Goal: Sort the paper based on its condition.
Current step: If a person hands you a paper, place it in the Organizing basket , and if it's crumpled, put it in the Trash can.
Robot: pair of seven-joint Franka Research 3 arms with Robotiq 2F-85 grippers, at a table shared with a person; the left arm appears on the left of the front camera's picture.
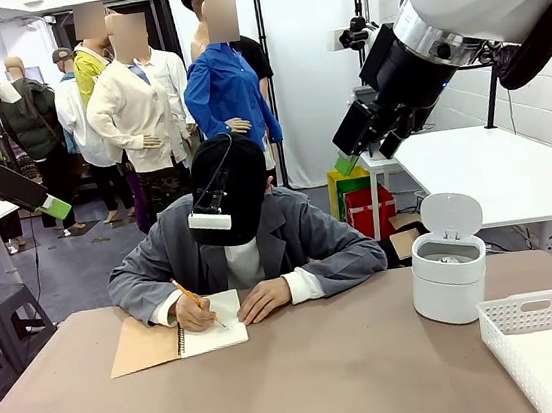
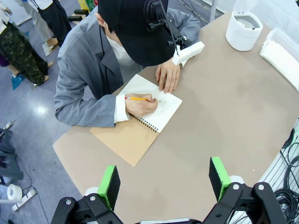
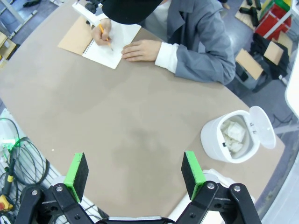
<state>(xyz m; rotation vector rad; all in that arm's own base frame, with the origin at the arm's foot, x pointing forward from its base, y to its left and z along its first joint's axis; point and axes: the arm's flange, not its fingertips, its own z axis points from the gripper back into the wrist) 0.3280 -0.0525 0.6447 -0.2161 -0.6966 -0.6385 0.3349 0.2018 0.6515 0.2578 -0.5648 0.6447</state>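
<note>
Left end effector (image 2: 163, 179) and right end effector (image 3: 135, 173) gape wide; crumpled paper (image 3: 233, 133) lies in round white bin (image 3: 211, 142).

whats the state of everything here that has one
notebook, open, being written in
pencil, held in the person's hand, writing
bin, lid flipped up, crumpled white paper inside
left end effector, open, empty
right end effector, open, empty

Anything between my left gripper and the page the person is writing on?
Only tabletop lies between the left gripper and the page, but the person's writing hand, holding a pencil, and other hand rest on it.
</note>
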